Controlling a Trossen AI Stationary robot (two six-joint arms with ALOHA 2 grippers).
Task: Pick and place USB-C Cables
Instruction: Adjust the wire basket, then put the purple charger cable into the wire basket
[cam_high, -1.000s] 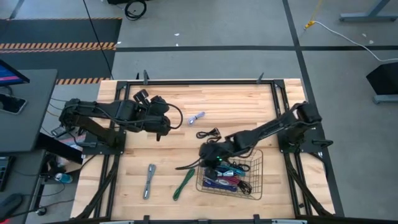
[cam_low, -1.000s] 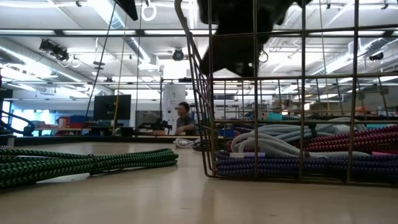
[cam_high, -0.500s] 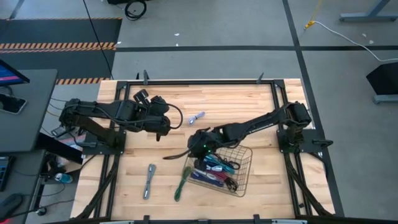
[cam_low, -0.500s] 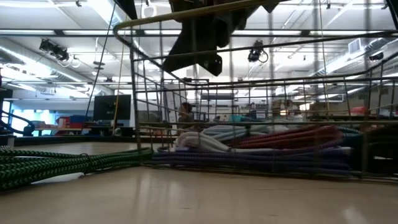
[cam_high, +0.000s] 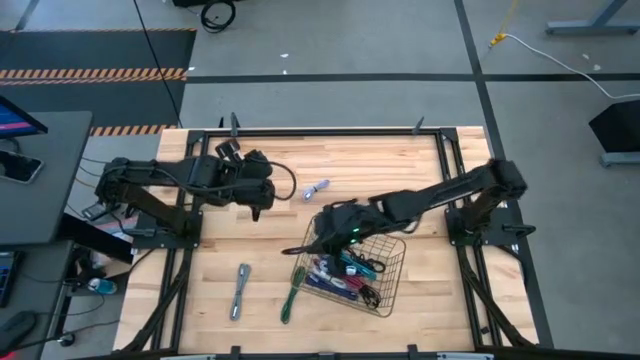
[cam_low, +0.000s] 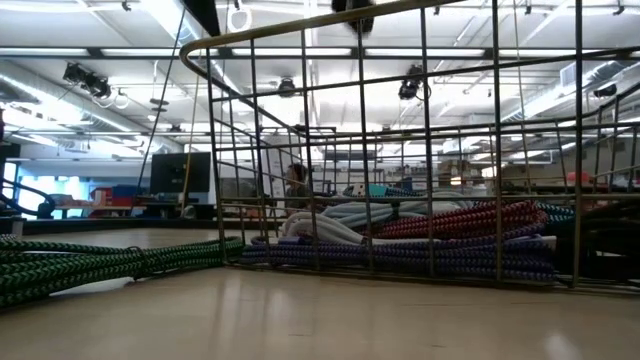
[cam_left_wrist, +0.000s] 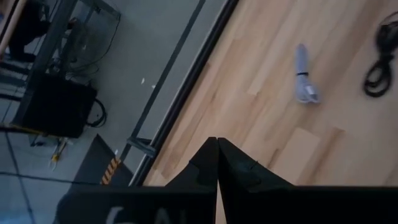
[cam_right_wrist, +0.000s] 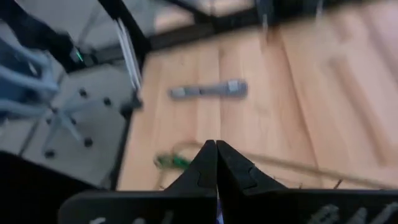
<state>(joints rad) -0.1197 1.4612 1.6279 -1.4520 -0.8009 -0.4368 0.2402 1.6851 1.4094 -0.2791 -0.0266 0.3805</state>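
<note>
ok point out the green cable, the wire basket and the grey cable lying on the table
green cable (cam_high: 292, 298), high view, middle of the bundle
wire basket (cam_high: 392, 272), high view, right wall's rim
grey cable (cam_high: 240, 291), high view, middle of the straight bundle

Brass-coloured wire-mesh basket tilted on wooden table; seated person in background.

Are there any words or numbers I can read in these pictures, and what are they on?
No words or numbers can be read anywhere.
Left wrist view: pale marks at the picture's bottom edge, cut off, not readable.
Right wrist view: the same, blurred.
High view: the orange-and-black striped floor tape is a warning pattern, not words.
High view: the screen at the left edge shows colours only.
The basket and its USB-C cables carry no readable labels.
</note>
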